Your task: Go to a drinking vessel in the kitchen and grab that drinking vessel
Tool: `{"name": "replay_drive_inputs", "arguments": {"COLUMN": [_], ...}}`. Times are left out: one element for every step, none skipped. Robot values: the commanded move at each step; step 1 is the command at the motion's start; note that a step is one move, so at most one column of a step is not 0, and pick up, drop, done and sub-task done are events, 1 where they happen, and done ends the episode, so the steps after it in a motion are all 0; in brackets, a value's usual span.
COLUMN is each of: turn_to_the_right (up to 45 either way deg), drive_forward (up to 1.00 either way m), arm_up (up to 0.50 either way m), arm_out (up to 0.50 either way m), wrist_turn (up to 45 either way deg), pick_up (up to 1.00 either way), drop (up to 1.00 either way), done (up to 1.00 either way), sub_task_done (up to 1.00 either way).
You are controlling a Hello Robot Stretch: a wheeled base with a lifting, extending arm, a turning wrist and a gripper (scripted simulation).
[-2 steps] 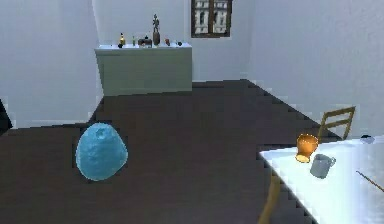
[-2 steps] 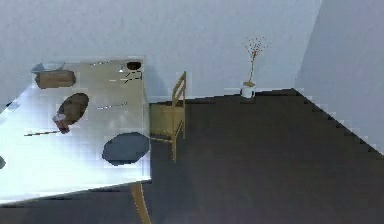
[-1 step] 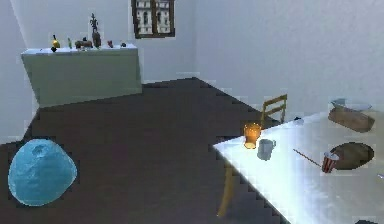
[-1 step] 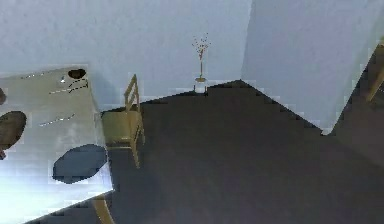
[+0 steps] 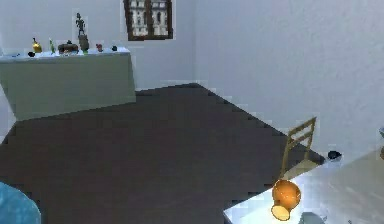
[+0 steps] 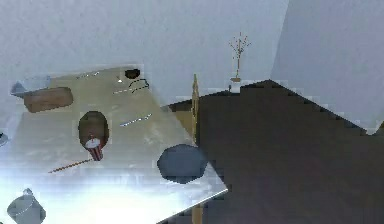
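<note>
One grey cup-like thing (image 6: 27,205) stands on the worktop (image 6: 130,178) alongside, probably within reach; I cannot tell the gripper's state

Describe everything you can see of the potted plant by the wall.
The potted plant is small, with a white pot and thin, bare twigs branching upward, no leaves to be made out. It stands upright on the dark floor at the foot of the pale wall, close to the room's corner. Apart from the floor, nothing seems to touch it.
</note>
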Motion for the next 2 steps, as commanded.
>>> {"name": "replay_drive_inputs", "arguments": {"turn_to_the_right": [-45.0,0.0], "drive_forward": [0.0,0.0], "arm_up": [0.0,0.5], "arm_out": [0.0,0.0], "wrist_turn": [0.0,0.0], "pick_up": [0.0,0.0], "drop": [0.0,0.0], "done": [0.0,0.0], "sub_task_done": [0.0,0.0]}}
